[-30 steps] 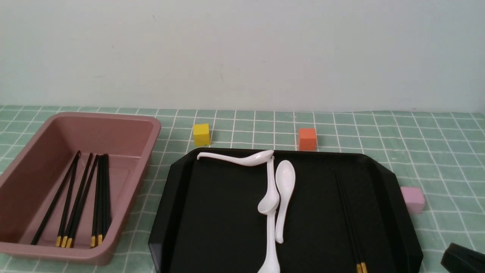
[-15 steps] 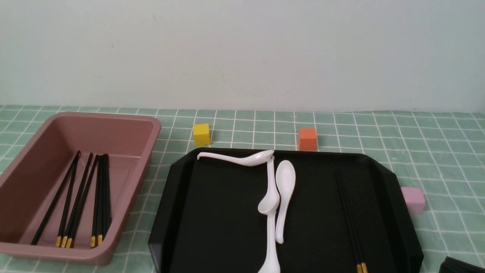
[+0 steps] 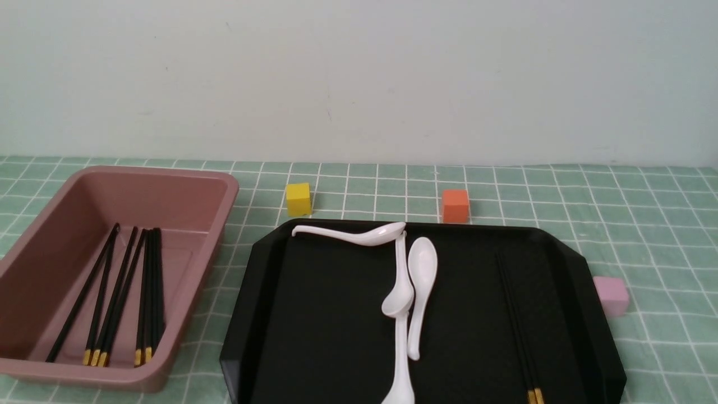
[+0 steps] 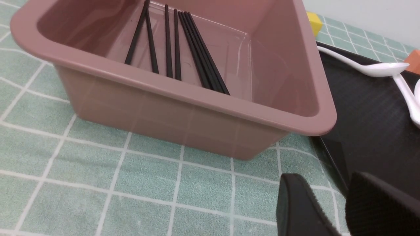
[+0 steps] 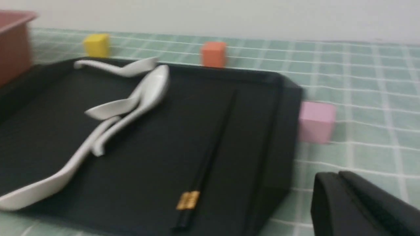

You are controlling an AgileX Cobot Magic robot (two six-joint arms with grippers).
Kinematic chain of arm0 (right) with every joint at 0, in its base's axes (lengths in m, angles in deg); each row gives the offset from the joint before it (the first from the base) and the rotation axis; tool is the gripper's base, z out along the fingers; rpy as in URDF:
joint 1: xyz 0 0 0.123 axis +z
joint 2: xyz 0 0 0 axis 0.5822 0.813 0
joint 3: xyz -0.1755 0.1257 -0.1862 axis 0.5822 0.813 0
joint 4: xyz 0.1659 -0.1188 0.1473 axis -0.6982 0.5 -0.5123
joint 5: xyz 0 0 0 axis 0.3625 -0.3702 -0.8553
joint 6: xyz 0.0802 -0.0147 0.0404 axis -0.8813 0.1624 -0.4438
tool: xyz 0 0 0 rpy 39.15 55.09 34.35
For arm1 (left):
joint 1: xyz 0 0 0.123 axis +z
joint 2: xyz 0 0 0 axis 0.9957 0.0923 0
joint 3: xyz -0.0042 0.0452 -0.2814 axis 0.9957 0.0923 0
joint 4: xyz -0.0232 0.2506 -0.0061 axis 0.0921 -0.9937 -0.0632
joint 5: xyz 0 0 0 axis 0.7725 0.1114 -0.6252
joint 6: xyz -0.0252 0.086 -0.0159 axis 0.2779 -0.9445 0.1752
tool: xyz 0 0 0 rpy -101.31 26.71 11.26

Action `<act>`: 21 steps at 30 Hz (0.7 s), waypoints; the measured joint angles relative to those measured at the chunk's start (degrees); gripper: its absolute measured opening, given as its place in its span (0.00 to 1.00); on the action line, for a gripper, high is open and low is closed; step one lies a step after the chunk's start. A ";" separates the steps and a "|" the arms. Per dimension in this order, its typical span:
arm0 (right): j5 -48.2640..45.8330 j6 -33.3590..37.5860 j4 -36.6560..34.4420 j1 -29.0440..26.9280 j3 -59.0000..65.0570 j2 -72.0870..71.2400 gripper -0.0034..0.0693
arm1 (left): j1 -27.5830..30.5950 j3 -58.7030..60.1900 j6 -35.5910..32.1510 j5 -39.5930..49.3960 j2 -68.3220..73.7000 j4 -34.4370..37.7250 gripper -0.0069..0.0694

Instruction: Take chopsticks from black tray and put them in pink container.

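Observation:
Two black chopsticks (image 3: 516, 325) with gold bands lie side by side on the right part of the black tray (image 3: 325, 314). Several more chopsticks (image 3: 120, 292) rest in the pink container (image 3: 230, 185) at the left. Neither gripper shows in the front view. In the left wrist view my left gripper (image 4: 328, 178) is open and empty, low over the cloth between the container (image 4: 197, 111) and the tray (image 4: 367, 111). In the right wrist view my right gripper (image 5: 338, 175) has its fingers pressed together, empty, off the tray's right edge near the chopsticks' (image 5: 210, 157) gold ends.
Four white spoons (image 3: 418, 292) lie in the tray's middle. A yellow cube (image 3: 298, 198) and an orange cube (image 3: 455, 205) stand behind the tray. A pale pink cube (image 3: 611, 295) sits against its right side. A green checked cloth covers the table.
The dark tip of my right gripper at the front view's lower right corner has dropped out of that view. Tray, spoons, chopsticks and container have not moved.

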 joint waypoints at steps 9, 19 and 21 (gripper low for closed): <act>-3.76 0.91 -1.77 -7.61 0.00 -0.49 0.12 | 0.00 0.00 0.00 0.00 0.00 0.00 0.40; -5.75 0.97 -1.77 -8.83 -0.35 -0.49 0.13 | 0.00 0.00 0.00 0.00 0.00 0.00 0.40; -5.79 0.97 -1.77 -8.83 -0.35 -0.49 0.14 | 0.00 0.00 0.00 0.00 0.00 0.00 0.40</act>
